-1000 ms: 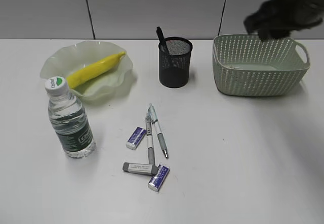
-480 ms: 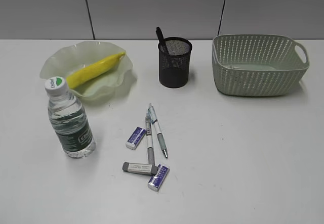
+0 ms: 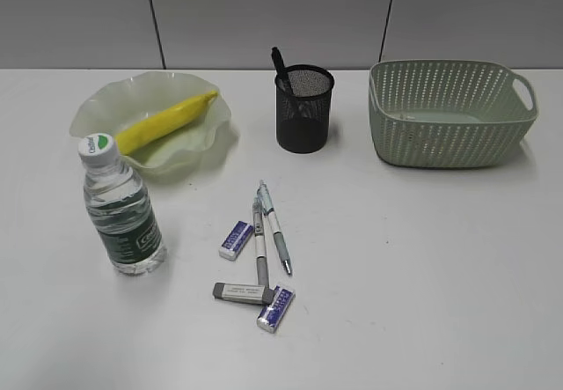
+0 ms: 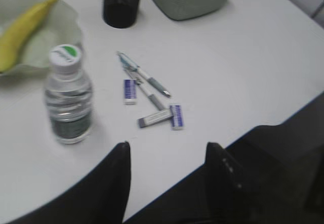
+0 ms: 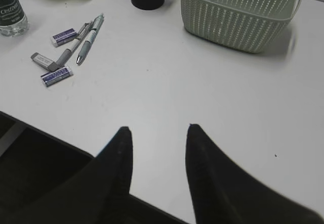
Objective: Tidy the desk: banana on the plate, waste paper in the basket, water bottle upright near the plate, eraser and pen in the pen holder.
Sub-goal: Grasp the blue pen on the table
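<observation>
The large plain white desk (image 3: 422, 267) carries everything, and the biggest thing on it is the pale sage-green rectangular plastic basket (image 3: 453, 117) with perforated sides, standing at the far right; what lies inside it cannot be made out. At the far left sits the pale green translucent plate (image 3: 198, 86) with its wavy, ruffled rim, and the curved yellow banana (image 3: 165, 121) lies in it, dark stem tip toward the middle of the desk. Just in front of the plate the clear plastic water bottle (image 3: 120, 210) with a dark green label and white cap stands upright. Between plate and basket is the black wire-mesh pen holder (image 3: 304, 108), a black pen (image 3: 280, 66) leaning out of its left side. Nearer the front edge lie two grey-and-white pens (image 3: 271, 236) side by side, touching or nearly so, with a white-and-blue eraser (image 3: 236, 239) just to their left, a grey eraser (image 3: 242, 293) below them and another white-and-blue eraser (image 3: 276, 309) against its right end. Both tools hang back over the desk's near edge (neither shows in the exterior view): the left gripper (image 4: 167, 150) and the right gripper (image 5: 158, 133) each have their dark fingers spread with nothing between them.
</observation>
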`<action>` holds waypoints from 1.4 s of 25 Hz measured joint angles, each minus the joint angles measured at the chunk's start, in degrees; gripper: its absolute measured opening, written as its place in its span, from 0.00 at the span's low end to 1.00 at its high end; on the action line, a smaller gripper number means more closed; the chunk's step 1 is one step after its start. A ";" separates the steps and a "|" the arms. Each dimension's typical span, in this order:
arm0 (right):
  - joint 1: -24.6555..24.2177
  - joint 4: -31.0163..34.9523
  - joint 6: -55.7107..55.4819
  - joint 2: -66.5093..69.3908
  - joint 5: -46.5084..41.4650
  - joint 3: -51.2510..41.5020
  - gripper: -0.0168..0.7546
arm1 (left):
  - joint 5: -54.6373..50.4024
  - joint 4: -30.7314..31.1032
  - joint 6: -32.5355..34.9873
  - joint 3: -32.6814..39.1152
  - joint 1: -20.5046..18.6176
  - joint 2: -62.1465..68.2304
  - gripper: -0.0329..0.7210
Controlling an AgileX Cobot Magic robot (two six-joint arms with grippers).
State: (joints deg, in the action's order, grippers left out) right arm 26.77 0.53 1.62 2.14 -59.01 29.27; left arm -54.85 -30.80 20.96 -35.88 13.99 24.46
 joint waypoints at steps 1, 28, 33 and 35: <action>0.00 -0.11 -0.06 -0.50 -0.05 0.00 0.41 | 0.12 -3.21 1.53 -1.73 0.07 5.36 0.51; 0.00 -0.53 -0.44 -2.44 -0.12 -0.11 0.40 | -13.53 17.58 -53.26 -70.71 26.84 105.08 0.62; 0.00 -0.53 -0.44 -2.44 -0.12 -0.11 0.40 | -14.46 19.65 -55.60 -73.59 26.84 108.97 0.62; 0.00 -0.53 -0.44 -2.44 -0.12 -0.11 0.40 | -14.57 20.00 -56.25 -73.81 26.84 110.22 0.62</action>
State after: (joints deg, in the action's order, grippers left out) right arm 26.77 0.00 1.17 -0.30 -59.13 29.17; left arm -69.42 -10.80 -35.29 -109.69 40.83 134.68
